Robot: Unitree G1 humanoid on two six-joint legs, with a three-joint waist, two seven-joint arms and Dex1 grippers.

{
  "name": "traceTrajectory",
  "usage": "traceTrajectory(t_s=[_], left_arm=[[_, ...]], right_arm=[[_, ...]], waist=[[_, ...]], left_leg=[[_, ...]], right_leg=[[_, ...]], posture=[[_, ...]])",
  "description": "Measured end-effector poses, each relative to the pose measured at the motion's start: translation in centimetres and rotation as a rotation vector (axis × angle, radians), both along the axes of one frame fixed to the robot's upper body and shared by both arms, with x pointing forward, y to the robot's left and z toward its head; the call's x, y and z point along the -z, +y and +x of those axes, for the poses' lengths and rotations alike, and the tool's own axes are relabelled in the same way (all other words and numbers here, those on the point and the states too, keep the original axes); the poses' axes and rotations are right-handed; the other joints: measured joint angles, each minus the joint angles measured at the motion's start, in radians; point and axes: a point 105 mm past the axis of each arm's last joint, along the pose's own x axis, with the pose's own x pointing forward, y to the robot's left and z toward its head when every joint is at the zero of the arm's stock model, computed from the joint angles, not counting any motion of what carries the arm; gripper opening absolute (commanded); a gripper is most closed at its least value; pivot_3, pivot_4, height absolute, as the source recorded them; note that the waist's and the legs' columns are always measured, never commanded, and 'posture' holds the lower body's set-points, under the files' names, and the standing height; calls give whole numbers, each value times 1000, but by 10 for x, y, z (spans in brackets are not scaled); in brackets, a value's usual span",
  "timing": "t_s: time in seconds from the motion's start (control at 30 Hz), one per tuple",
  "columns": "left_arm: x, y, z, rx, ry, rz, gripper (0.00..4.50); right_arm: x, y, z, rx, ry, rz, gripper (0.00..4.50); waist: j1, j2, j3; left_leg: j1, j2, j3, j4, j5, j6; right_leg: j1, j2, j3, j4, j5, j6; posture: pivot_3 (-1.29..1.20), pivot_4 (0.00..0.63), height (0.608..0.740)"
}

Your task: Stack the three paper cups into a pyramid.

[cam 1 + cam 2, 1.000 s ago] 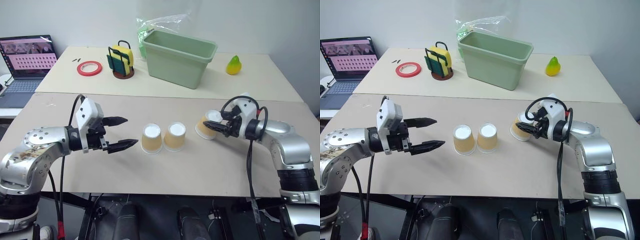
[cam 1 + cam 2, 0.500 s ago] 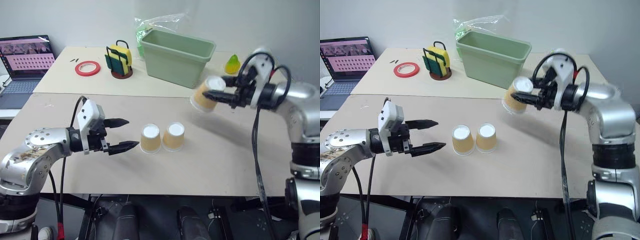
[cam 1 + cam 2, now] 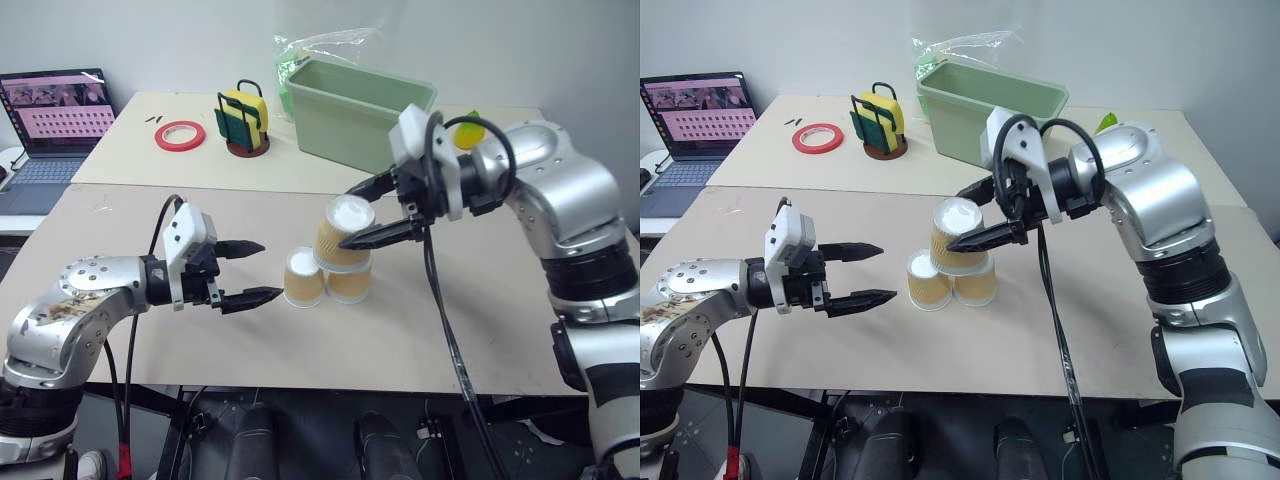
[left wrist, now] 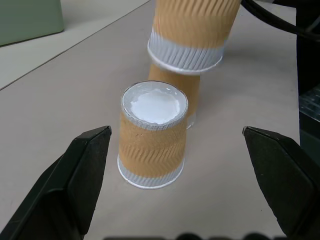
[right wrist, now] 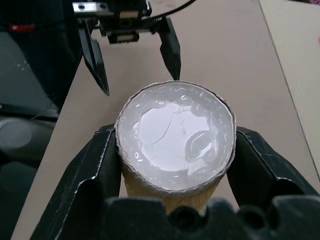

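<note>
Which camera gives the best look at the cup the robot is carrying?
The right wrist view: the held cup sits upside down between the right gripper's jaws, white base facing the camera. The eye views show it from the side above the two standing cups. The left wrist view shows its rim end.

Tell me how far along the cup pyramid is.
Done: two base cups stand upside down, side by side on the table. In hand: the right hand holds the third cup over them, not yet released. Left: set it centred and let go. The left hand waits open.
</note>
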Motion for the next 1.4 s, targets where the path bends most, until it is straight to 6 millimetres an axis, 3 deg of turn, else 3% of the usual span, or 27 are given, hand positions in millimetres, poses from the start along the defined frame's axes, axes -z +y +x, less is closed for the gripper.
traceTrajectory(t_s=[0.17,0.7,1.03,1.4], left_arm=[[2,0,0,-10,4,1,4500],[3,1,-1,-21,4,-2,4500],[3,1,0,-25,-1,2,4500],[8,2,-1,-33,16,2,4500]], right_arm=[[10,-2,13,14,-4,-21,2711],[8,10,12,-37,-27,-30,2711],[0,9,16,-68,63,-50,2711],[6,13,19,-67,102,-44,2711]], waist=[[-3,0,0],[-7,0,0],[-3,0,0],[-4,1,0]], left_leg=[[0,0,0,0,0,0],[1,0,0,-1,0,0],[0,0,0,-1,0,0],[0,0,0,-1,0,0]], right_leg=[[0,0,0,0,0,0],[0,0,0,0,0,0],[0,0,0,0,0,0],[0,0,0,0,0,0]], posture=[[0,150,656],[0,150,656],[0,150,656],[0,150,656]])
